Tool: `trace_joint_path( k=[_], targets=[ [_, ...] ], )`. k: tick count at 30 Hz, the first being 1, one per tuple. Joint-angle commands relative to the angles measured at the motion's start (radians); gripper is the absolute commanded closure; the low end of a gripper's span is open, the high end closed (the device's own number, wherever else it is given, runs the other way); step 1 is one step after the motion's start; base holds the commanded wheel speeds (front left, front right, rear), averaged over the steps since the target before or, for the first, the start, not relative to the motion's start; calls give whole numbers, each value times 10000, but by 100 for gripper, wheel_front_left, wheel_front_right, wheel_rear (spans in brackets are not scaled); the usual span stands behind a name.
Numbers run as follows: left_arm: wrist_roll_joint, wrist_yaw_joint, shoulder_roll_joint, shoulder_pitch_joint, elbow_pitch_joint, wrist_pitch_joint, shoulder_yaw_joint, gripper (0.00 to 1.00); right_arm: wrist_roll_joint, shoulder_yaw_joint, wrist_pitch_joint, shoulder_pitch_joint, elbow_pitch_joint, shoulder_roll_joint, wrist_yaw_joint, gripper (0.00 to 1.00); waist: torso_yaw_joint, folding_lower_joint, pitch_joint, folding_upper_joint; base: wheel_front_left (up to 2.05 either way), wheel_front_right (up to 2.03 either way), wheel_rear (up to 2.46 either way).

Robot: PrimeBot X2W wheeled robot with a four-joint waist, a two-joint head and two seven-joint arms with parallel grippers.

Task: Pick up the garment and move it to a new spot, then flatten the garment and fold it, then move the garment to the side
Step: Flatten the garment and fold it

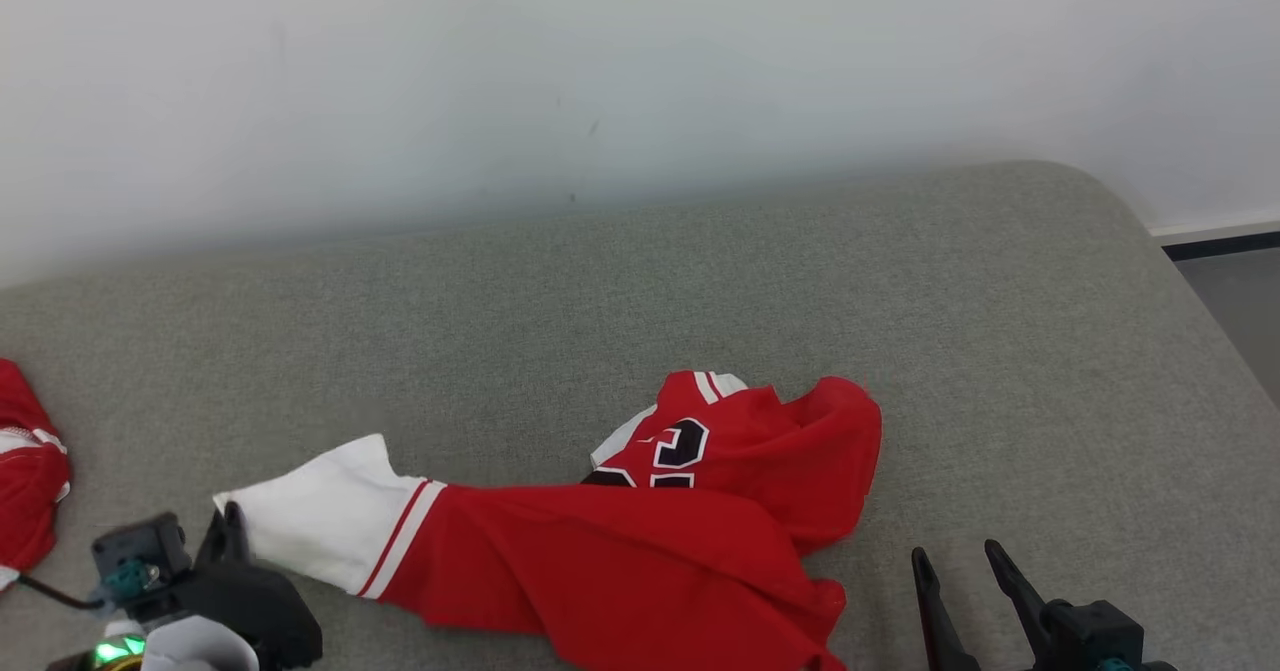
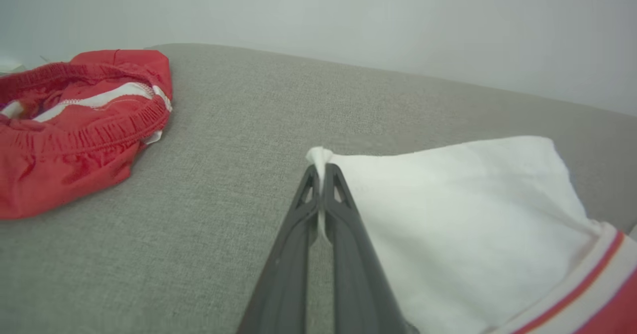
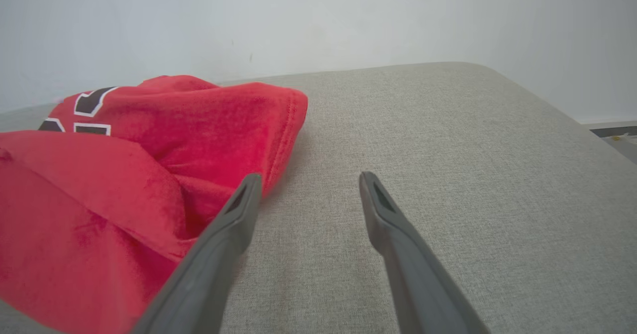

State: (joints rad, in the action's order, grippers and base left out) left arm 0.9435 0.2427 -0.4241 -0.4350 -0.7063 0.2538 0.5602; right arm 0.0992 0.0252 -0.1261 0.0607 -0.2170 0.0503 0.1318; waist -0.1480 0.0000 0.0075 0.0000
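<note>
Red-and-white garment [image 1: 620, 551] is lying crumpled at lower centre of the grey couch [image 1: 900, 281] | left gripper [image 2: 322, 174] is pinching its white sleeve corner, lower left | right gripper [image 3: 309, 178] is standing spread apart, lower right

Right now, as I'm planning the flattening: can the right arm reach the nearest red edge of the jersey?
Probably yes: the right end effector is open just beside the red edge of the jersey, with bare cushion around it and nothing in the way.
</note>
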Motion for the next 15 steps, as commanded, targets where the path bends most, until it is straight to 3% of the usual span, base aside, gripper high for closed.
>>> trace_joint_path(
  k=[1, 6, 13, 14, 15],
  targets=[
    [166, 146, 86, 310, 26, 71, -63, 100, -69, 0, 0, -75, 25, 1, -22, 0, 36, 0, 29, 0, 0, 0, 0],
    [165, -53, 391, 587, 183, 106, -56, 100, -184, 72, 150, -150, 73, 1, -22, 0, 102, 0, 72, 0, 0, 0, 0],
    [-84, -66, 620, 485, 384, 126, -229, 100, -146, 823, 1174, -486, -289, 5, -22, 0, 213, 0, 59, 0, 0, 0, 0],
    [-127, -69, 637, 484, 393, 115, -253, 85, -105, 970, 1384, -570, -396, 5, -22, 0, 241, 0, 50, 0, 0, 0, 0],
    [-208, -70, 656, 470, 403, 114, -258, 62, -70, 1117, 1602, -653, -508, 1, -22, 0, 277, 0, 41, 0, 0, 0, 0]
  ],
)
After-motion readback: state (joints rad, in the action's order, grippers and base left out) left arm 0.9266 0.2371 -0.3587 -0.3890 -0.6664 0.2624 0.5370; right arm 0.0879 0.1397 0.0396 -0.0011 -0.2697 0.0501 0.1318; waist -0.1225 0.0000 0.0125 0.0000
